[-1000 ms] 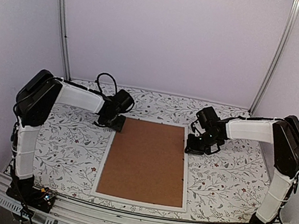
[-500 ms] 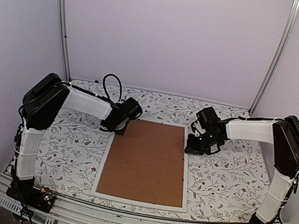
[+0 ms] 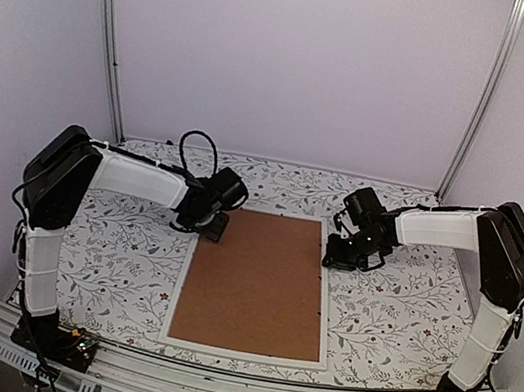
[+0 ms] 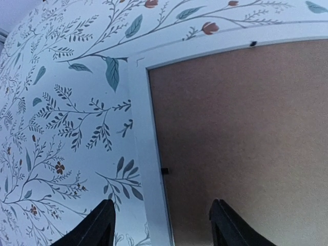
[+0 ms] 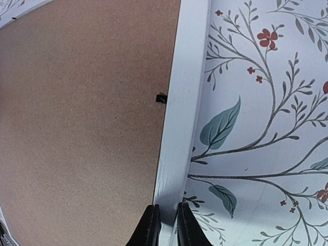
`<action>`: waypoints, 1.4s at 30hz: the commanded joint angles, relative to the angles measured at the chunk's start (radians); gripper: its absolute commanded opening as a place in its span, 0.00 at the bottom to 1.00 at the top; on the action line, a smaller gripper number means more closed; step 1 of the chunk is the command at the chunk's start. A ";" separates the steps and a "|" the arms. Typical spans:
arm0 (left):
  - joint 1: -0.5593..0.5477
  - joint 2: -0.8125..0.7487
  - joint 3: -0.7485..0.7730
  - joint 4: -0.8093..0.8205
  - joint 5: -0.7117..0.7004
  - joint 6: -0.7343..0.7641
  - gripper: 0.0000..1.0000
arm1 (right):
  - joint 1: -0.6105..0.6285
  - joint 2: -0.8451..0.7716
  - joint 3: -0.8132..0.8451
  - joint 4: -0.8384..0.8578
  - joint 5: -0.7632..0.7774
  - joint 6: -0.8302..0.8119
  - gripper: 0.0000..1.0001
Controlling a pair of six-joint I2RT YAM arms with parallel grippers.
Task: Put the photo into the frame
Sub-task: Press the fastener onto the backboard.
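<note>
The white frame [image 3: 183,284] lies flat in the middle of the table with a brown hardboard backing panel [image 3: 257,282] filling it. The photo is hidden. My left gripper [image 3: 214,225] is open at the frame's far left corner. In the left wrist view [image 4: 161,223] its fingers straddle the left rail [image 4: 146,133], one over the tablecloth and one over the panel [image 4: 241,118]. My right gripper [image 3: 332,259] is at the frame's right rail near the far end. In the right wrist view [image 5: 166,225] it is pinched shut on the rail [image 5: 184,92].
Floral tablecloth [image 3: 118,262] covers the table on both sides of the frame. Small black retaining tabs [image 4: 164,170] [image 5: 161,98] sit at the panel's edge. Metal posts [image 3: 110,48] stand at the back corners, with walls close on both sides.
My left gripper has moved right and a little nearer, from beside the frame's far left corner to over its left rail. The right arm has hardly moved.
</note>
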 commanded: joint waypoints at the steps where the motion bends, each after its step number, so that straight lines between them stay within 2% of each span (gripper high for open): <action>1: 0.007 -0.142 -0.028 0.001 0.117 0.029 0.67 | 0.017 0.050 -0.035 -0.002 -0.007 0.010 0.14; 16: 0.063 -0.297 -0.241 -0.045 0.296 -0.027 0.66 | 0.017 0.044 -0.030 -0.002 -0.008 0.009 0.14; 23: 0.065 -0.305 -0.311 -0.027 0.316 -0.046 0.66 | 0.017 0.047 -0.028 -0.004 -0.009 0.009 0.14; 42: 0.089 -0.317 -0.336 0.000 0.291 -0.063 0.65 | 0.017 0.054 -0.030 -0.001 -0.015 0.009 0.14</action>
